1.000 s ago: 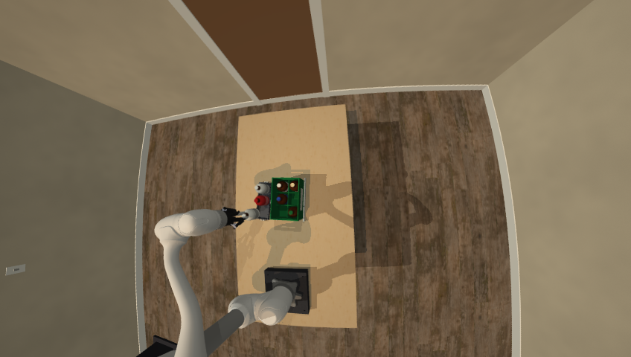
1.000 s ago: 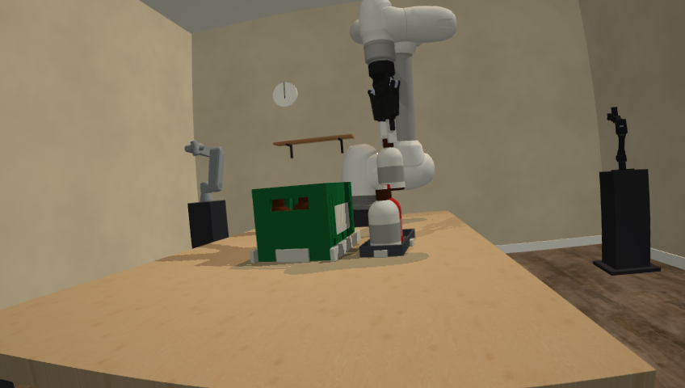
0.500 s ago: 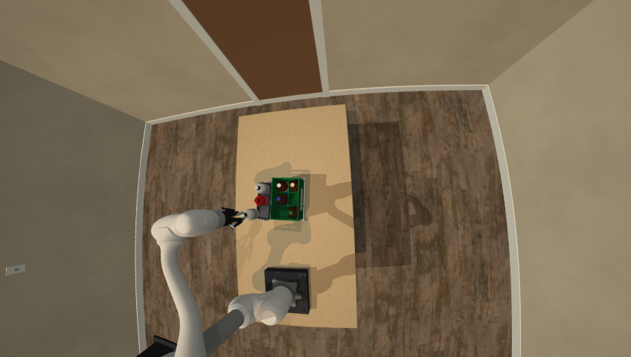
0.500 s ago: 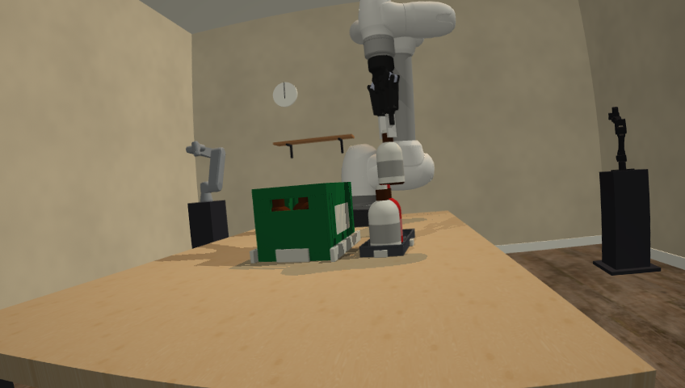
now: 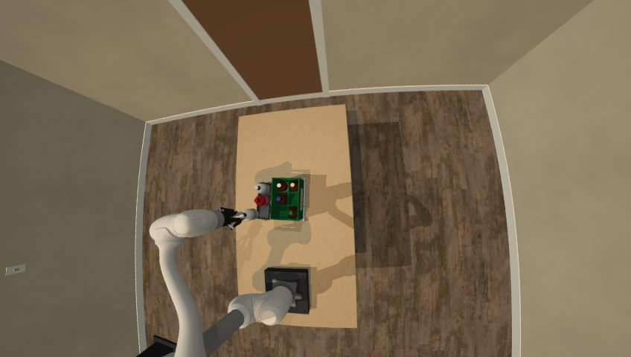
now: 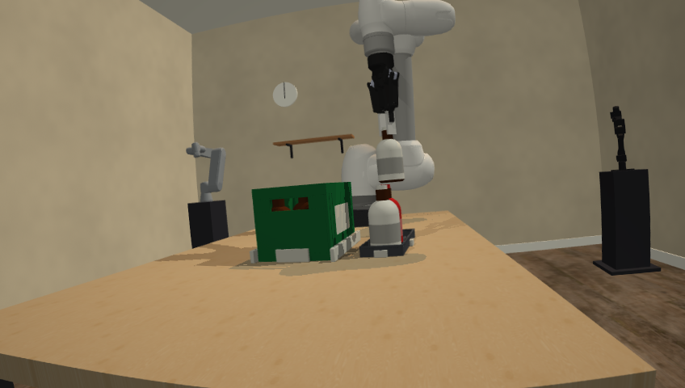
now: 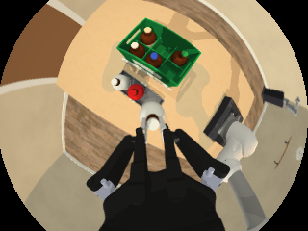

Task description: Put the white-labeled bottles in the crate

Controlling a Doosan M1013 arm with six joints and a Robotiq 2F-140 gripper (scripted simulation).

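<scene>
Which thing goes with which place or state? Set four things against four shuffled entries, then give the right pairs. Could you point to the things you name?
Things:
1. red bottle [image 5: 261, 201] [image 7: 136, 92]
2. blue-capped bottle [image 5: 281, 198] [image 7: 154, 60]
3. pincer [image 5: 242, 216] [image 6: 388, 125] [image 7: 152, 121]
4. green crate [image 5: 286, 216] [image 6: 294, 230] [image 7: 184, 74]

Places or states:
A. in a crate cell
B. shut on the neck of a raised white-labeled bottle [image 5: 250, 213] [image 6: 390, 161] [image 7: 152, 110]
C. beside the tray [image 5: 263, 212] [image 6: 393, 250] [image 7: 143, 98], with four bottles inside
D. standing on the tray

Pairs: 1-D, 2-A, 3-B, 4-C

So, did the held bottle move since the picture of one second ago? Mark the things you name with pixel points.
Yes, upward: in the exterior view, the held bottle [image 5: 251, 214] [image 6: 389, 159] [image 7: 151, 110] is now higher above the tray [image 5: 263, 212] [image 6: 367, 250] [image 7: 156, 97].
</scene>
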